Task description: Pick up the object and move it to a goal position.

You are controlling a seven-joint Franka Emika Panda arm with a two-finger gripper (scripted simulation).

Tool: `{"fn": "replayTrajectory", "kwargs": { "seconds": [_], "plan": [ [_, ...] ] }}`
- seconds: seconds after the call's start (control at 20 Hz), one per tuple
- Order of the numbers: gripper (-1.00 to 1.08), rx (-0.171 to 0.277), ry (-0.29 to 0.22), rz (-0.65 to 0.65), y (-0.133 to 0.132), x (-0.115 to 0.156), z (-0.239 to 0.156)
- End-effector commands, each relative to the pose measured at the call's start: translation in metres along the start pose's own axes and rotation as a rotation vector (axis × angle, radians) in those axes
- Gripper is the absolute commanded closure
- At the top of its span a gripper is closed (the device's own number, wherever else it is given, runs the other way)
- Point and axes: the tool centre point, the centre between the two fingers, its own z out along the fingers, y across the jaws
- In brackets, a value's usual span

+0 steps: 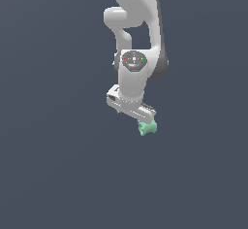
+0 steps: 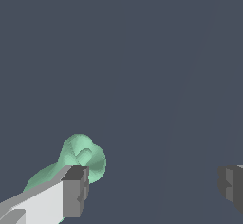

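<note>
Mint-green and spool-shaped, the object sits right at one of my fingers, not in the gap between the two. My gripper is spread wide and grasping nothing: in the wrist view one dark-tipped finger stands close to the lump and the other finger is far off at the frame's edge, with only bare slate-grey ground between them. The object's rounded, flared end bulges out past the tip of the near finger, toward the gap, and the rest of its body runs back behind the finger, partly hidden by it. Whether the finger actually touches the lump I cannot tell; from this angle the two overlap.

In the exterior view my gripper points downward, its pale hand tilted so that the end toward the exterior view's right hangs lower. The object shows just under that lower end, at the fingertip, its narrow waist and two flared ends plain to see. It is much smaller than my hand. Whether it rests on a surface or hangs free I cannot judge, since the grey backdrop is uniform and throws no shadow under it.

Above the hand, my white wrist rises straight up, carrying a round dark disc with small coloured dots, and the upper arm links climb out of the frame.
</note>
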Motion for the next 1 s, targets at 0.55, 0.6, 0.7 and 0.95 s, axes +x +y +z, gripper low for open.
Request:
{"fn": "replayTrajectory", "kwargs": {
  "seconds": [0.55, 0.6, 0.7, 0.95],
  "plan": [
    [-0.92, 0.012, 0.003, 0.305, -0.037, -0.017, 0.012],
    [-0.92, 0.013, 0.003, 0.327, -0.039, -0.019, 0.013],
    [-0.92, 0.015, 0.003, 0.372, -0.045, -0.022, 0.015],
    [-0.92, 0.020, 0.003, 0.485, -0.058, -0.029, 0.020]
  ]
}}
